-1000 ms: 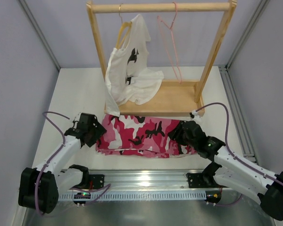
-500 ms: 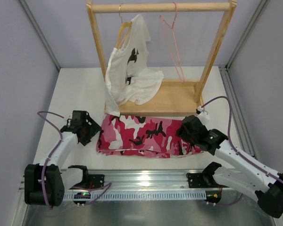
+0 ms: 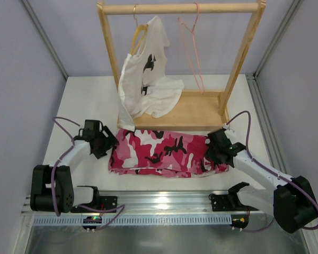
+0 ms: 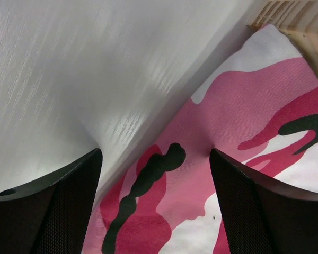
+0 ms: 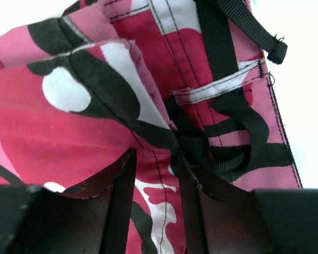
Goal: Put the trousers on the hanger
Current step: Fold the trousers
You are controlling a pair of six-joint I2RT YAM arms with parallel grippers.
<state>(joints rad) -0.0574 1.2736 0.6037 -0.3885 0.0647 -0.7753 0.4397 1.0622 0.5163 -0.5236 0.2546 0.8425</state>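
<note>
The pink, white and black camouflage trousers (image 3: pixel 159 151) lie folded on the table in front of the rack. The thin pink wire hanger (image 3: pixel 193 53) hangs by its hook from the rack's top bar, to the right. My left gripper (image 3: pixel 109 144) stands open at the trousers' left end. In the left wrist view its fingers straddle the cloth's edge (image 4: pixel 228 132), the gripper (image 4: pixel 155 159) holding nothing. My right gripper (image 3: pixel 209 153) is at the right end. In the right wrist view it (image 5: pixel 153 159) is closing on a raised fold of the trousers (image 5: pixel 95 106) near the waistband.
The wooden rack (image 3: pixel 183 8) stands behind the trousers, its base board (image 3: pixel 201 111) touching their far edge. A white T-shirt (image 3: pixel 146 79) hangs on a wooden hanger at its left. The rack's corner (image 4: pixel 297 16) shows near my left gripper. A black strap (image 5: pixel 238 26) lies on the waistband.
My left gripper swung out to the left, then came back to the trousers' left end, opening a little wider. My right gripper opened, shifted on the right end and narrowed onto the fold.
</note>
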